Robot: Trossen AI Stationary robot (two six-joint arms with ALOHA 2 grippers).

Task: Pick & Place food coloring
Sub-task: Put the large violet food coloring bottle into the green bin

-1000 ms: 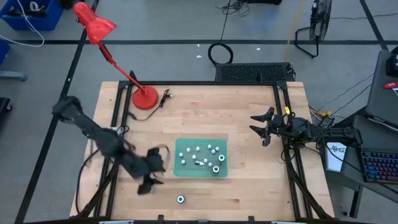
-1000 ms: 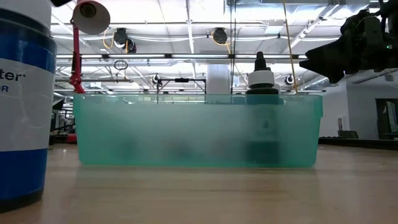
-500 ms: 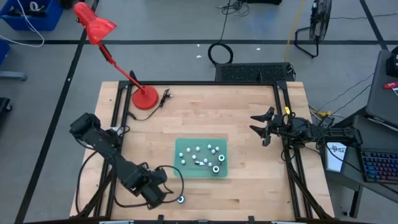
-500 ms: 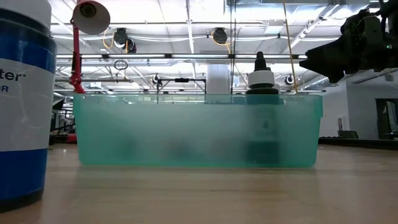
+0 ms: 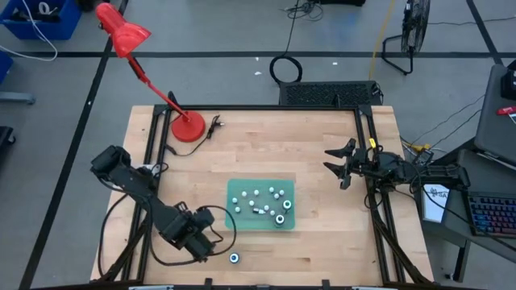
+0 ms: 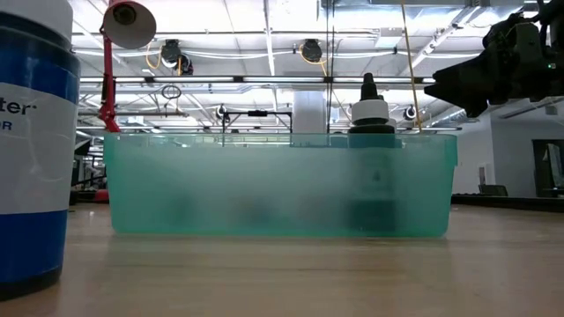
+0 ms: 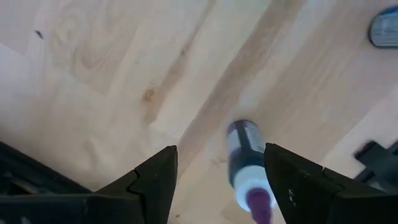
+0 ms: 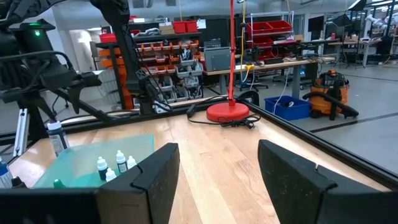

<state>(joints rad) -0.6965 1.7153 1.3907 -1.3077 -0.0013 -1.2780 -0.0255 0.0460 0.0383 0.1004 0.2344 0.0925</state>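
L gripper low over the front-left of the table, just beside a lone bottle standing apart from the green tray. Wrist cam: fingers spread, nothing between them, bottle seen from above in the gap but nearer one finger than the other, not touched.

Rest of the food coloring: small white bottles plus darker teal-topped ones sit in the tray, mid-table.

R gripper parked at the right edge, fingers apart, empty, well off from tray.

Risks, as I judge them:
- bottle off-centre in the gap; closing now could nudge or tip it.
- small round bottle, prob. rolls if knocked, front edge is near.
- cable loop by L arm could drag across the bottle.
- tray already crowded; a drop-in may topple neighbours.
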